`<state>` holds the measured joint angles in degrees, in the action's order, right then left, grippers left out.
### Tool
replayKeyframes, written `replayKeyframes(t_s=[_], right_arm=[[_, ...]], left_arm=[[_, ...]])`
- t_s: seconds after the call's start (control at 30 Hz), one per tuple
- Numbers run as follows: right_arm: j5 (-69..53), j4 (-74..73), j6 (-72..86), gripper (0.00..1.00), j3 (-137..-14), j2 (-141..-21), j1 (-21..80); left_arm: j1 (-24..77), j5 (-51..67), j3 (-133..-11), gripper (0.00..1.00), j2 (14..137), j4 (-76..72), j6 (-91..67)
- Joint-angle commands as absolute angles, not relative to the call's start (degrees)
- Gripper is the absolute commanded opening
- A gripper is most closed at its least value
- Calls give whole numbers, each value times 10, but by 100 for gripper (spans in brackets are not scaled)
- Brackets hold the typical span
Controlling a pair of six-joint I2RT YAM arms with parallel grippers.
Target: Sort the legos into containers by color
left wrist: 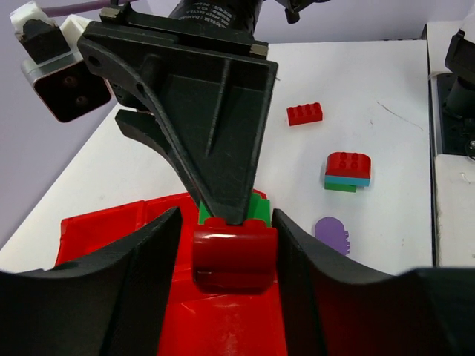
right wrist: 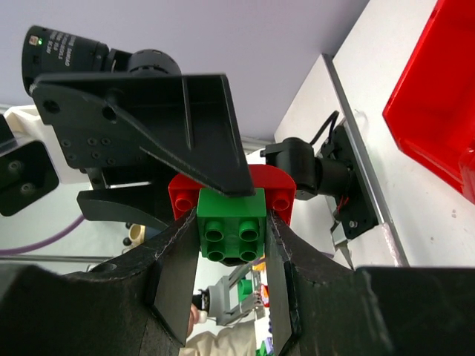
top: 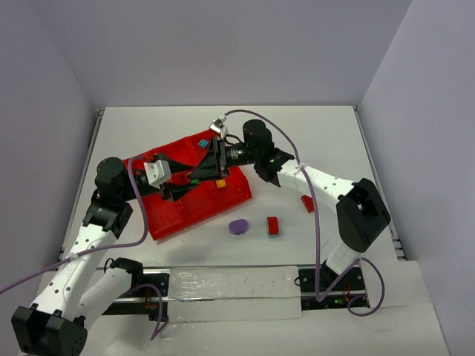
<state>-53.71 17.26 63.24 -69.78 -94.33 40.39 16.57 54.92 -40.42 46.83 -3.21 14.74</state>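
Observation:
Both grippers meet above the red tray (top: 185, 211). My left gripper (left wrist: 226, 222) is opening around a dark red rounded brick (left wrist: 234, 256). A green brick (left wrist: 260, 209) is joined to its far side. My right gripper (right wrist: 230, 222) is shut on that green brick (right wrist: 231, 226), with the red brick (right wrist: 286, 189) behind it. In the top view the left gripper (top: 184, 182) and the right gripper (top: 202, 169) face each other and hide the held bricks. A teal brick (top: 202, 142) and a yellow brick (top: 220, 182) lie in tray compartments.
On the table in front of the tray lie a purple piece (top: 238, 226), a red-topped stack (top: 272, 226) of red, teal and green bricks (left wrist: 348, 171), and a long red brick (top: 306, 202). The right arm's cable arcs over the table.

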Motion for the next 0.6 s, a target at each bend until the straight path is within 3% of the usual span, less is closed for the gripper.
replayKeyframes(t_s=[0.0,0.57], right_arm=[[-538,211,632,0,-710,-944,412],[-533,194,616,0,-707,-946,407]], left_arm=[[168,540,-400,62,459,-69,130],[168,493,-358,64,395,-62,132]])
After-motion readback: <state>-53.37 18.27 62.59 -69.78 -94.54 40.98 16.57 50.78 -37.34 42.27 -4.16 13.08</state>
